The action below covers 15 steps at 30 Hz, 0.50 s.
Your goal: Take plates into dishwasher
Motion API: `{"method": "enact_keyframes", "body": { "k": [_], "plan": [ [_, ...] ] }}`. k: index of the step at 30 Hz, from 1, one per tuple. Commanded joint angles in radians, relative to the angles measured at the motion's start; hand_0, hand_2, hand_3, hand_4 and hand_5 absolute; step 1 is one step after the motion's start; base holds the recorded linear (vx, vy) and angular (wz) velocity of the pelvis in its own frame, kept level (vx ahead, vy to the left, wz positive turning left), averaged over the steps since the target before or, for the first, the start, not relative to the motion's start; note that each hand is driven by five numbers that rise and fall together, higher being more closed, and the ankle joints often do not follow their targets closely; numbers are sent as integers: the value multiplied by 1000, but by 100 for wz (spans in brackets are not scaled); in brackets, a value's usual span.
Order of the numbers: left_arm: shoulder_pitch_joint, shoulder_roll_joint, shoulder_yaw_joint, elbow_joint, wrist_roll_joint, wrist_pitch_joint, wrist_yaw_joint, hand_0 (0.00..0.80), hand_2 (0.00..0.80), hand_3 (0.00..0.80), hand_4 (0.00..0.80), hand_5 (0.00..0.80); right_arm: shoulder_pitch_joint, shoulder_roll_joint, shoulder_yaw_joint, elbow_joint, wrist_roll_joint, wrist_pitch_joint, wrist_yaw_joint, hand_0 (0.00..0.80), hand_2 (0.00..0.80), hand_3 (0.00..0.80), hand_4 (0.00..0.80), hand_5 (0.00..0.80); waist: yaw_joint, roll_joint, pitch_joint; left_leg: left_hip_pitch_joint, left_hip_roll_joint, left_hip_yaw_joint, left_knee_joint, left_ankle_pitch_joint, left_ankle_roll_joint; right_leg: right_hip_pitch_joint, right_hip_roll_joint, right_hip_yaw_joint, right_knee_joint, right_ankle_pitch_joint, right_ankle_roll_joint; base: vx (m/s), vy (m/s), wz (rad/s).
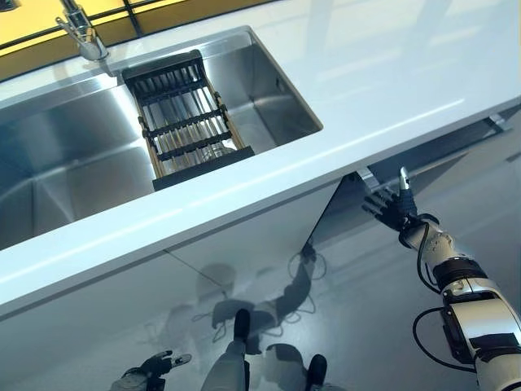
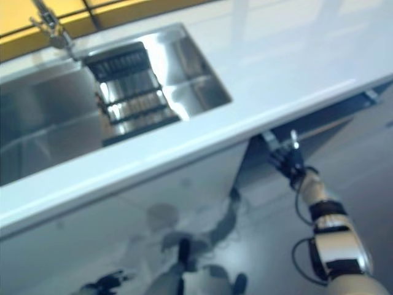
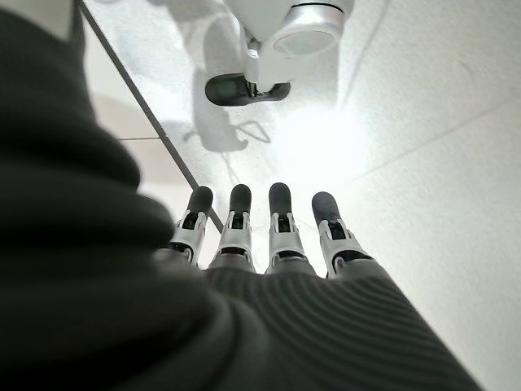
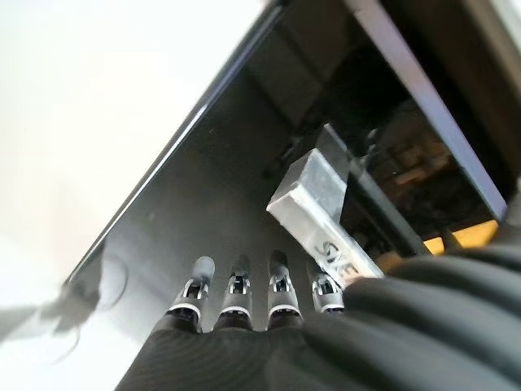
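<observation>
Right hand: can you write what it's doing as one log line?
right hand: open, at dishwasher door | left hand: open, idle | plates: none visible

Both eye views look down on the sink (image 1: 73, 155); wrist views perhaps floorward.

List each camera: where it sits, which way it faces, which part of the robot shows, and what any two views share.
Left eye view: on the head, looking down at the sink, its rack, the faucet and the counter; the right hand reaches under the counter edge, the left hand hangs low.
Right eye view: beside it, same scene.
Left wrist view: along the left hand's straight fingers, down at the floor.
Right wrist view: along the right hand's straight fingers, at a silver handle on the dark dishwasher door.
Shared: both eyes show the right hand at that door.
</observation>
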Motion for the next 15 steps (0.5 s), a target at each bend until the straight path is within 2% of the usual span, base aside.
{"method": "enact_keyframes", "body": {
  "k": [1,11,15],
  "plan": [
    [7,26,-33,40,52,-20,-8,0,0,0,0,0,9,-81,16,10,-99,31,9,0,0,0,0,0,26,-18,-64,33,-32,63,10,-122,46,-42,39,-10,165,-106,-88,0,0,0],
    [-14,21,-20,41,58,3,-5,0,0,0,0,0,249,-46,30,97,-374,44,31,0,0,0,0,0,14,-60,-146,83,-30,61,-1,-135,49,50,36,3,73,-64,-64,9,-2,1],
    [-23,11,0,60,59,16,4,0,0,0,0,0,355,1,35,145,-441,9,42,0,0,0,0,0,6,-69,-187,106,-25,67,-7,-139,48,74,32,5,47,-51,-56,8,3,0]
  ]
}}
